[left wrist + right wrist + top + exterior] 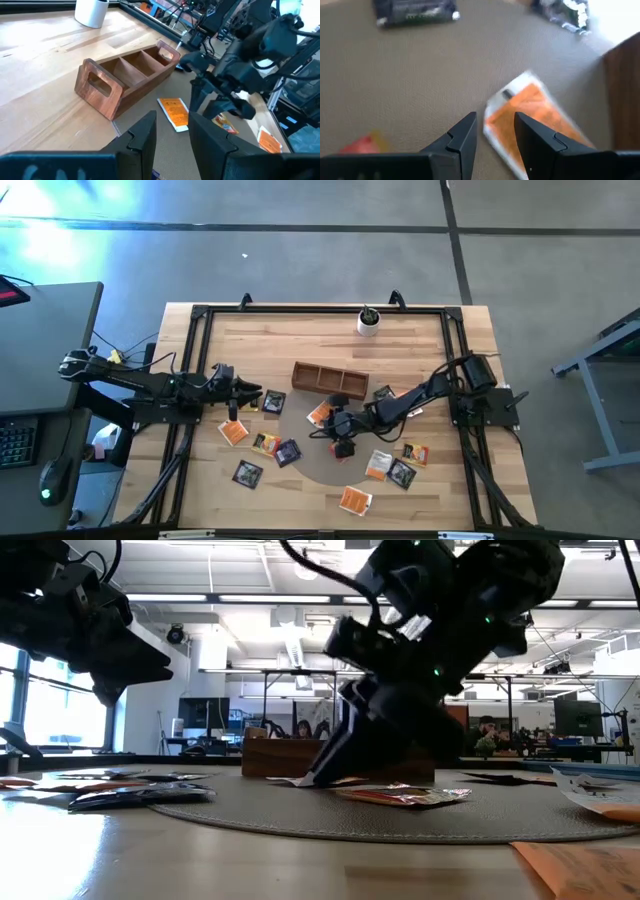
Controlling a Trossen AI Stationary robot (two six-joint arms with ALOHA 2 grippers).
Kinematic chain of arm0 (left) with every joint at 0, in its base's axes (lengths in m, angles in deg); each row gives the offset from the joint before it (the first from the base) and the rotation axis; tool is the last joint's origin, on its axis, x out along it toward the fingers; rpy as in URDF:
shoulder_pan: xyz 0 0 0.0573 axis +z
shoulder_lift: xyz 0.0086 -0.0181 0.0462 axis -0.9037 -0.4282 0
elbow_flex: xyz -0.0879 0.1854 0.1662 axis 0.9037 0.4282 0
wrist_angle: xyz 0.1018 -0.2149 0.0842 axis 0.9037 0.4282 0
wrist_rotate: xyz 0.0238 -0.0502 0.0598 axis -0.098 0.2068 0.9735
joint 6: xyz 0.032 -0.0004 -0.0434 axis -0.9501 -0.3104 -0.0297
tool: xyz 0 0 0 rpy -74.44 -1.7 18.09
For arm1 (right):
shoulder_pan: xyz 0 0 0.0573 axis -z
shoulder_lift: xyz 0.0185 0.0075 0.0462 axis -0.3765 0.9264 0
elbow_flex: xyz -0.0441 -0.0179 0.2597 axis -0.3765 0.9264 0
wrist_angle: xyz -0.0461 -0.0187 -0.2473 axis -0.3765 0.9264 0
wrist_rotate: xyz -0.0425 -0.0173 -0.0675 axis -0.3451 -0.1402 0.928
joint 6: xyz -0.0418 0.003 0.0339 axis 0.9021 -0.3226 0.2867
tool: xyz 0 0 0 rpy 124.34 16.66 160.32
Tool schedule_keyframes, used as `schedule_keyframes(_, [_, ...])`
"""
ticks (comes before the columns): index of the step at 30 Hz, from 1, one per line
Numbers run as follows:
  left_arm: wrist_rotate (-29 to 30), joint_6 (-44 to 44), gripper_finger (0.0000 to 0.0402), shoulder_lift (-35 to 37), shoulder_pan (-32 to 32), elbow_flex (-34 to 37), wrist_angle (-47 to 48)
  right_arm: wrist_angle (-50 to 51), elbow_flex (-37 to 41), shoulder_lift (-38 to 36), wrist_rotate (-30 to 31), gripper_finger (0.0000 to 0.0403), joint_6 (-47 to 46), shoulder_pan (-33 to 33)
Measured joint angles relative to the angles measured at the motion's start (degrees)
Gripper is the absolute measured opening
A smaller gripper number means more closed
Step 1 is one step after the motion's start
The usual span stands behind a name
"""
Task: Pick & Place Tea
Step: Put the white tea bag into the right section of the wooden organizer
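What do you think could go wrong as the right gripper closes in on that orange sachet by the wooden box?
1. The right gripper, fingers open, sits at the corner of the orange sachet, so closing might only nudge the flat packet.
2. The wooden box stands close by; a lift could clip its wall.

the print on the orange sachet (530, 117) is blurred, its lower corner hidden behind the right pincer (495, 131).

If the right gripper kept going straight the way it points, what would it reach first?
Most likely the orange tea sachet on the grey mat, directly ahead of the open right gripper; depth is unclear.
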Motion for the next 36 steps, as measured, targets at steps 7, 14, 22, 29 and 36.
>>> schedule_keyframes(7, [0.0,0.0,0.0112,0.0,0.0,0.0,0.0,-0.3,-0.1,-0.2,-2.2,0.0129,-0.4,0.1])
schedule_keyframes(14, [0.1,0.0,0.0112,0.0,0.0,0.0,0.0,-0.1,-0.1,-0.1,-2.2,0.0129,-1.7,0.1])
schedule_keyframes(22, [0.1,0.0,0.0112,0.0,0.0,0.0,0.1,-0.4,-0.2,1.7,-2.2,0.0129,-3.7,0.7])
schedule_keyframes(29, [0.1,0.0,0.0112,0.0,0.0,0.0,0.5,-2.6,-0.3,3.5,-2.8,0.0119,-3.5,0.8])
schedule_keyframes(36, [0.1,0.0,0.0112,0.0,0.0,0.0,0.5,-3.4,-0.3,3.6,-1.9,0.0071,-3.3,0.8])
